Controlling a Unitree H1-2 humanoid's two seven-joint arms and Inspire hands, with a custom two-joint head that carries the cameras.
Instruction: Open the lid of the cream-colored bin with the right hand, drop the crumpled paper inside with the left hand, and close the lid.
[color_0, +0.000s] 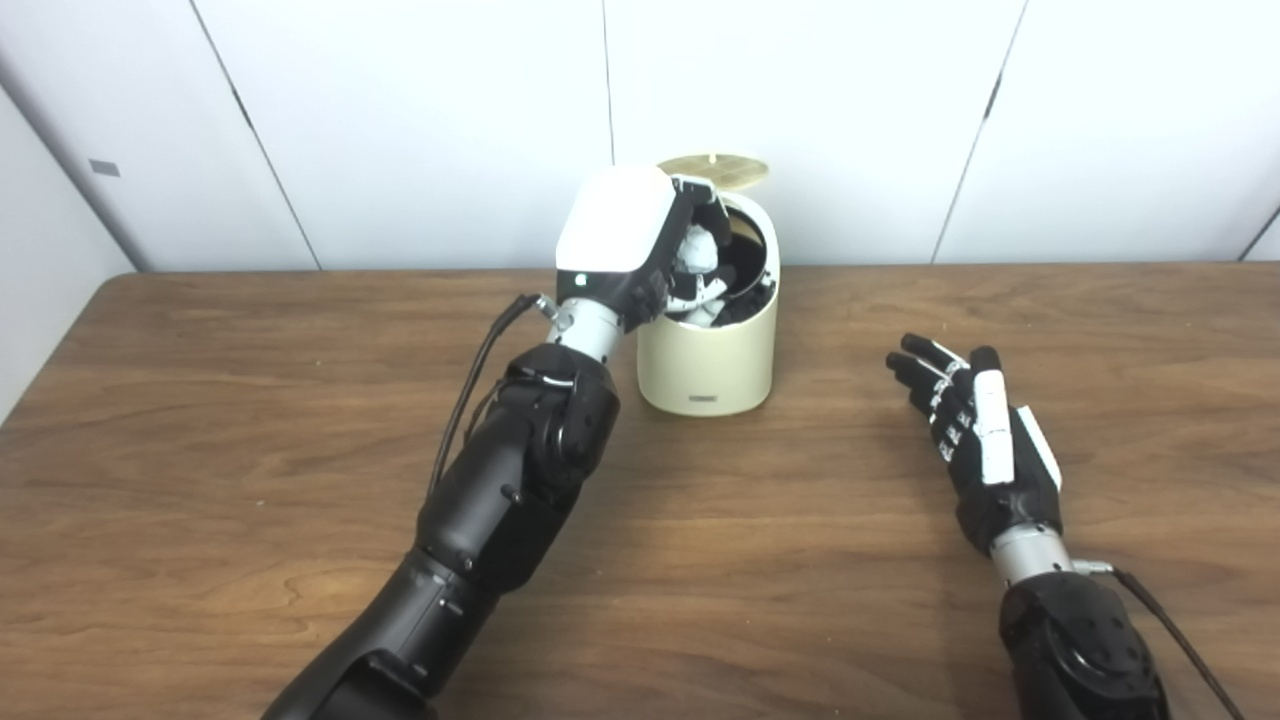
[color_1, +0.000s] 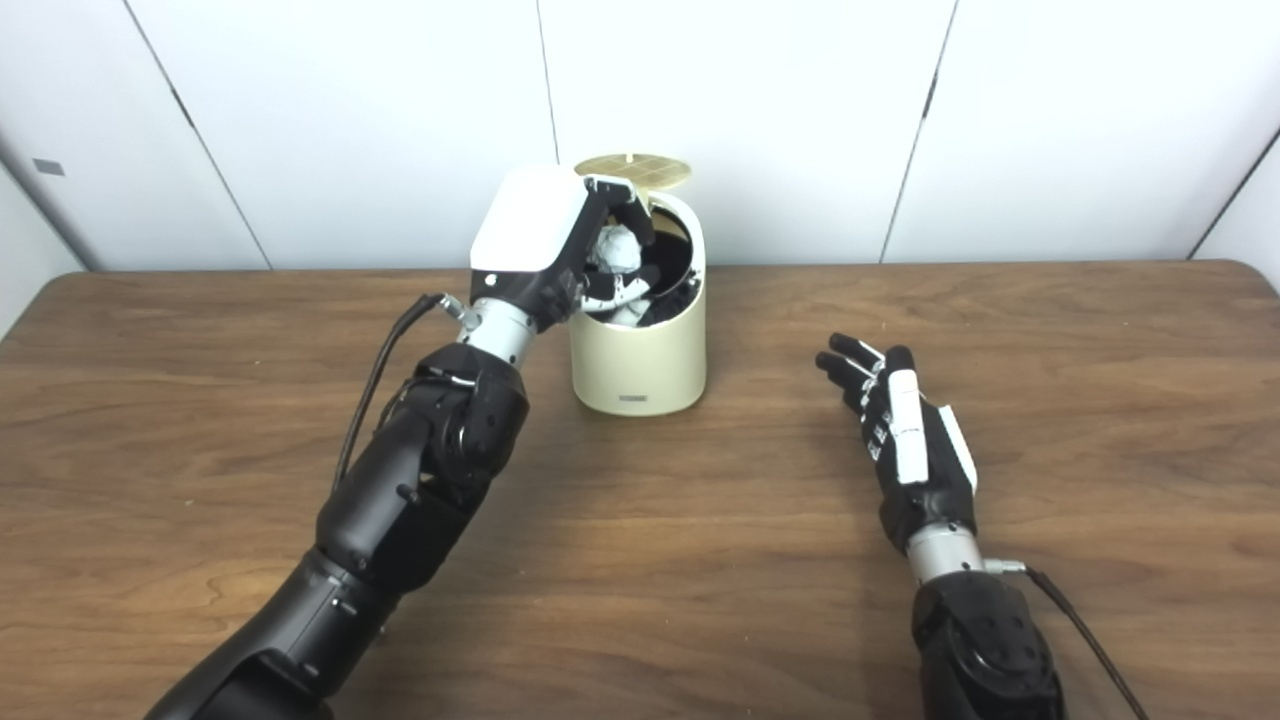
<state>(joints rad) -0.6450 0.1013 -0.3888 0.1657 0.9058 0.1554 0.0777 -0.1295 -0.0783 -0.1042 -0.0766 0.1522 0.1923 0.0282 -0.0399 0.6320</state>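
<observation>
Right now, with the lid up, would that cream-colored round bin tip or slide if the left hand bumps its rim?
The cream-colored round bin looks like light plastic, so it would probably slide on the smooth wooden table. It is taller than wide, and the raised gold lid sits behind, so a rim bump from the left hand might tip it backward.

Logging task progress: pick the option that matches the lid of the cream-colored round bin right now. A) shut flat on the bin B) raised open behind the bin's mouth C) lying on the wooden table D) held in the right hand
B: the gold-toned round lid stands raised behind the cream-colored round bin's mouth.
</observation>
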